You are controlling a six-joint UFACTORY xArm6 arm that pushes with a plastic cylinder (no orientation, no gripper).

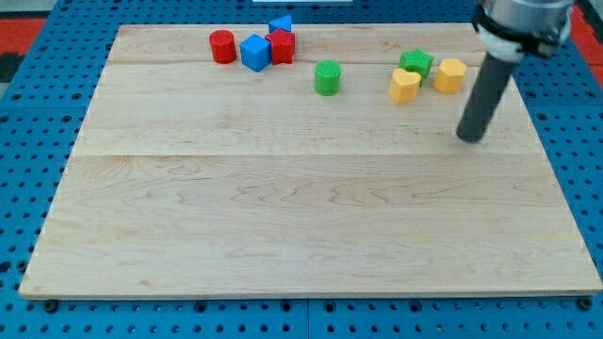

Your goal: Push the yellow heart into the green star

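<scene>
The yellow heart (pixel 404 86) lies near the view's top right, touching the lower left side of the green star (pixel 415 63). A second yellow block (pixel 450 75), pentagon-like, sits just right of the green star. My tip (pixel 470 138) rests on the board below and to the right of these blocks, apart from all of them. The rod leans up toward the view's top right corner.
A green cylinder (pixel 327 77) stands left of the yellow heart. At the view's top, left of centre, a red cylinder (pixel 222 46), a blue cube (pixel 255 52), a red block (pixel 282 45) and a blue triangle (pixel 281 23) cluster together. The wooden board (pixel 301 226) lies on a blue pegboard.
</scene>
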